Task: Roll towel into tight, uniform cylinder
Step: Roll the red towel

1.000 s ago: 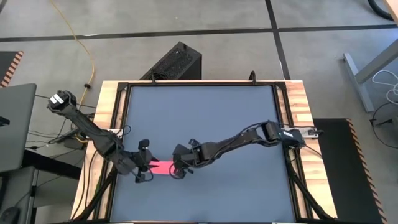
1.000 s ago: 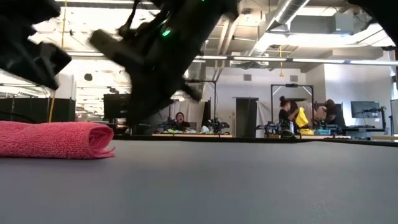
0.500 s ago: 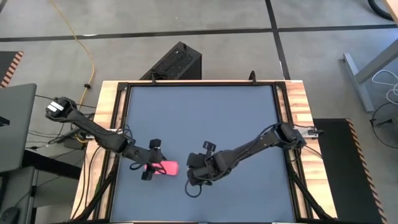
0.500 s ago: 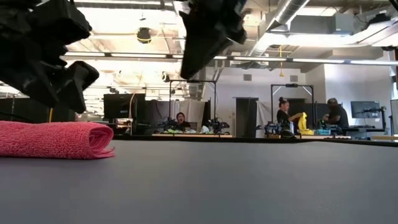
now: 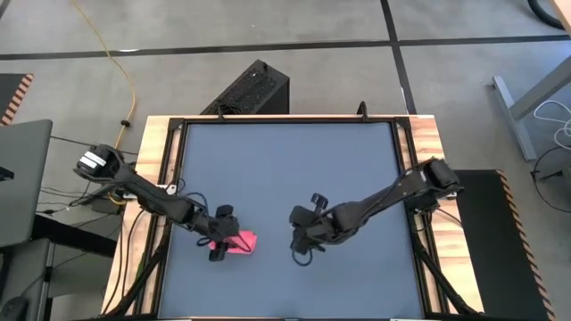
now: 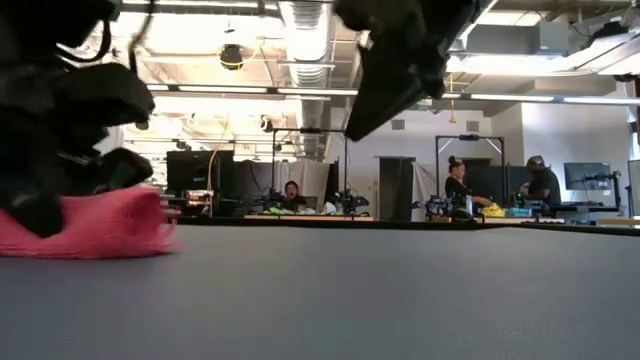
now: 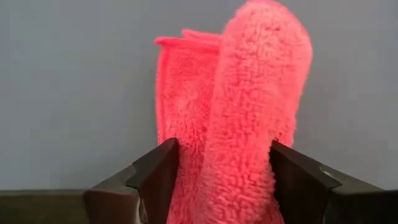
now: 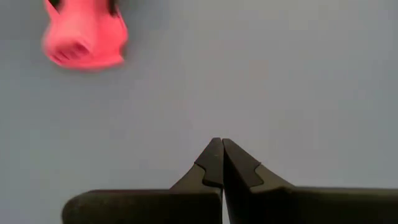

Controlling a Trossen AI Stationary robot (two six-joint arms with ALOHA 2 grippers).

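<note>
Two fingers of the left gripper [image 7: 217, 177] pinch the rolled towel [image 7: 249, 112] at seven o'clock on the surface [image 5: 285, 169]. Squeeze evenly so layers stay tight; the right gripper [image 8: 222, 163], fingers closed, hovers empty at five o'clock

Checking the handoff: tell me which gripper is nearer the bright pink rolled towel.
Left. The left gripper straddles the bright pink rolled towel, one finger on each side. The right gripper is shut, off to the towel's right over bare table.

We can read no text, label, brand or number in any view. Nothing carries lettering that we can make out.
</note>
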